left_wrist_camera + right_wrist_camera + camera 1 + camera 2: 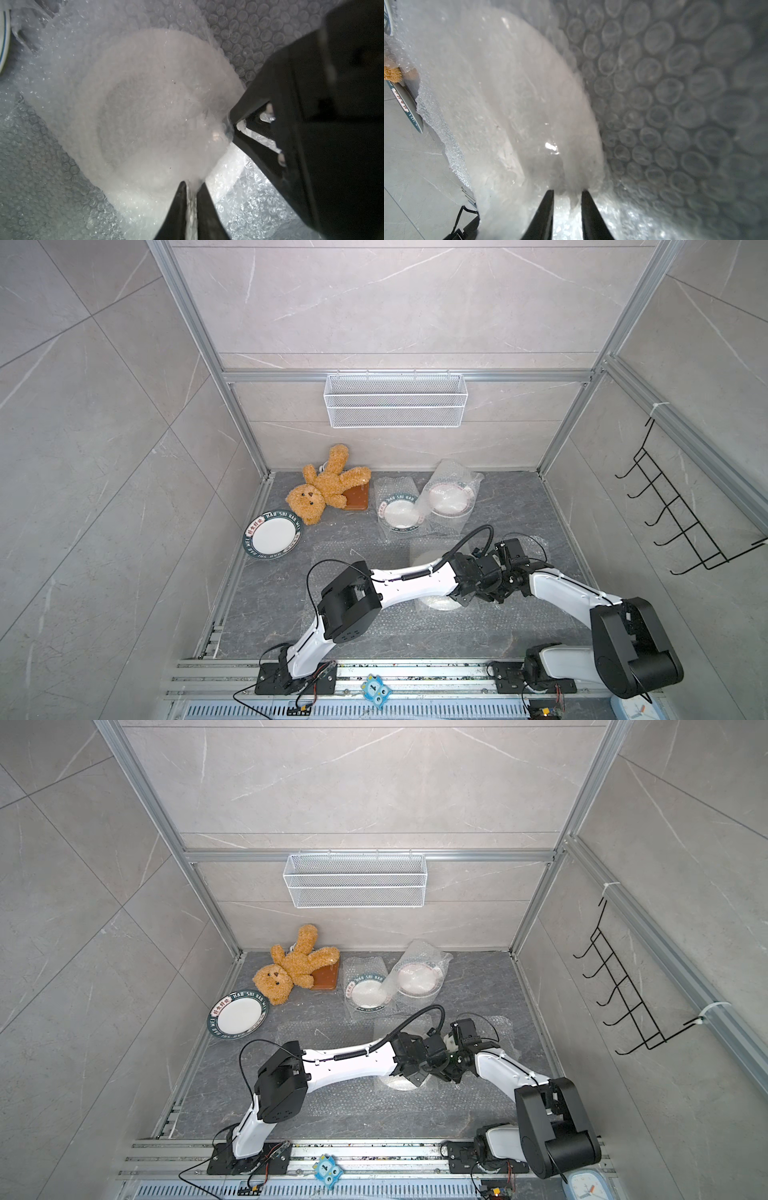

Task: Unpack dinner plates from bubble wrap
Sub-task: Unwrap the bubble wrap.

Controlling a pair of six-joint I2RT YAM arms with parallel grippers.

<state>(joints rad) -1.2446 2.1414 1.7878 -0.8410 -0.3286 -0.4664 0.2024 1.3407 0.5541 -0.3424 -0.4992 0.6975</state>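
A dinner plate [145,108], visible only as a pale disc inside its bubble wrap pouch [47,87], lies on the dark tabletop [266,605] right of centre, beneath both wrists. The left gripper [192,184] has its fingers nearly together, pinching the pouch's edge, and the right gripper [567,191], its fingers slightly wider, clamps the wrap near it. Behind lie a second wrapped plate [400,512] and a third wrapped plate [449,499]; a bare plate [272,536] sits far left beside a teddy bear [320,489].
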